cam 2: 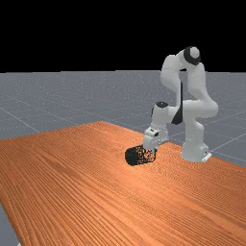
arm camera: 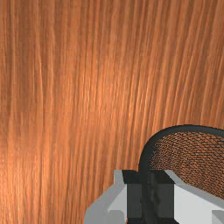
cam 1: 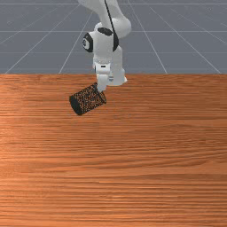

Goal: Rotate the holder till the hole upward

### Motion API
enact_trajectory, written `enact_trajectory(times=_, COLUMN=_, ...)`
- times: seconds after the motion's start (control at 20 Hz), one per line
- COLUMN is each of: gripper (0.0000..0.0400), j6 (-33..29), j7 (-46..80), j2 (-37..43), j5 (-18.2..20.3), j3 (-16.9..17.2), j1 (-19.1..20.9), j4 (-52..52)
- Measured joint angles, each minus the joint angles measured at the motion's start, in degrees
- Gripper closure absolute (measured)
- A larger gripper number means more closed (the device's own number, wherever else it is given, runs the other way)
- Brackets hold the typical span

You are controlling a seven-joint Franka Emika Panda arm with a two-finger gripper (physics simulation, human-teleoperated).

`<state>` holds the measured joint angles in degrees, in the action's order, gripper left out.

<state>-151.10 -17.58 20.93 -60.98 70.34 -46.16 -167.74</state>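
My gripper is at the rim of the black mesh holder in the front view. The holder lies over on its side, its solid base toward the front view's left and its open end toward the arm. In the far view the gripper meets the open end of the holder from above. In the wrist view the gripper has the rim of the holder between its two black pads, which press it from both sides. The lower rim is partly hidden by the fingers.
Orange-brown wooden table stretches around the holder, with its far edge just behind the gripper in the front view. The arm's base stands at that edge.
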Motion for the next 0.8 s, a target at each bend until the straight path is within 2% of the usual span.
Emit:
enact_trajectory(times=0.05, gripper=0.0356, j6=-1.8, j7=-10.7, j2=-4.7, j5=9.7, j3=5.0, j1=-2.3, j4=3.4)
enact_trajectory(times=0.1, gripper=0.035, j6=-0.5, j7=-9.2, j2=-6.7, j5=2.9, j3=6.6, j1=2.2, j4=5.1)
enact_trajectory(times=0.15, gripper=0.0357, j6=1.0, j7=-30.9, j2=-2.9, j5=24.3, j3=15.5, j1=-5.9, j4=6.8)
enact_trajectory(times=0.2, gripper=0.0349, j6=5.2, j7=-39.5, j2=4.7, j5=29.0, j3=24.4, j1=-10.1, j4=13.6)
enact_trajectory(times=0.25, gripper=0.0353, j6=10.3, j7=-44.9, j2=12.1, j5=30.6, j3=30.0, j1=-12.3, j4=20.6)
enact_trajectory(times=0.3, gripper=0.0355, j6=17.2, j7=-49.4, j2=17.9, j5=32.3, j3=34.2, j1=-14.9, j4=28.9)
enact_trajectory(times=0.35, gripper=0.0357, j6=21.7, j7=-53.3, j2=23.0, j5=34.0, j3=37.1, j1=-16.1, j4=37.2)
enact_trajectory(times=0.4, gripper=0.0357, j6=24.0, j7=-56.6, j2=25.4, j5=34.3, j3=38.6, j1=-16.6, j4=41.5)
enact_trajectory(times=0.45, gripper=0.0358, j6=29.6, j7=-58.1, j2=28.5, j5=36.2, j3=40.2, j1=-18.7, j4=47.6)
enact_trajectory(times=0.5, gripper=0.0353, j6=32.6, j7=-60.6, j2=30.8, j5=36.5, j3=41.3, j1=-20.0, j4=53.1)
enact_trajectory(times=0.55, gripper=0.0356, j6=27.8, j7=-64.1, j2=29.7, j5=33.2, j3=41.6, j1=-18.3, j4=52.1)
enact_trajectory(times=0.6, gripper=0.0352, j6=19.7, j7=-73.0, j2=26.3, j5=23.7, j3=41.8, j1=-16.7, j4=48.4)
enact_trajectory(times=0.8, gripper=0.0352, j6=28.3, j7=-80.8, j2=32.9, j5=24.0, j3=46.3, j1=-23.2, j4=65.6)
